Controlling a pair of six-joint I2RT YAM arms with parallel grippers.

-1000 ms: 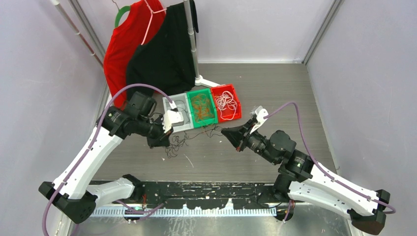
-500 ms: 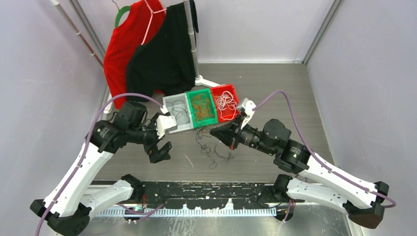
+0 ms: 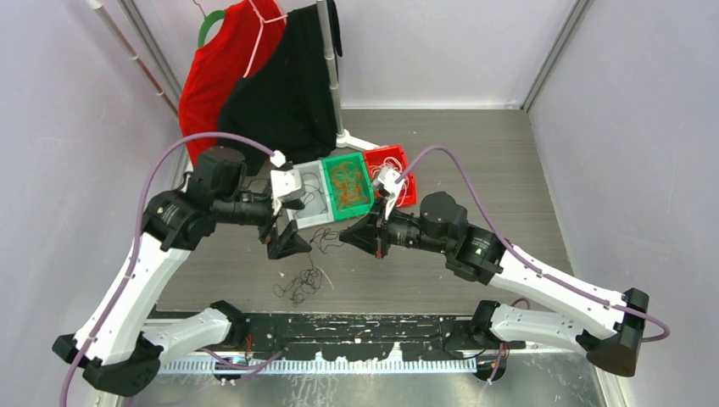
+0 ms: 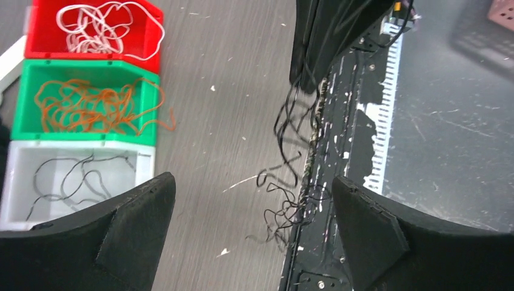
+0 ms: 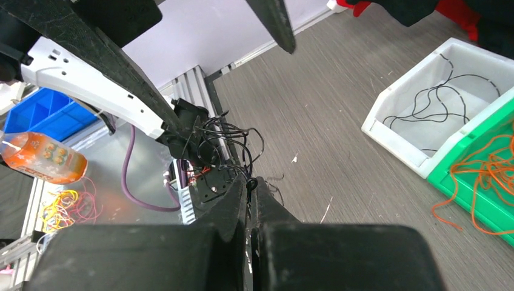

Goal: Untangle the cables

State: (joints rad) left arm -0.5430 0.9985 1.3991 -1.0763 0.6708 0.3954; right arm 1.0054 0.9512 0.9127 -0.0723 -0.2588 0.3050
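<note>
Plain grey walls (image 3: 76, 127) close round a scuffed grey table (image 3: 475, 161). The left claw (image 4: 250, 179) stands wide, released, grasping nothing. Just beside it, the right claw (image 5: 249, 185) is clenched on the black cables (image 4: 290, 130), which hang from its tips clear of the table beneath. They look light, limp and springy, and likely to snag. Best taken by one loose outer loop.
</note>
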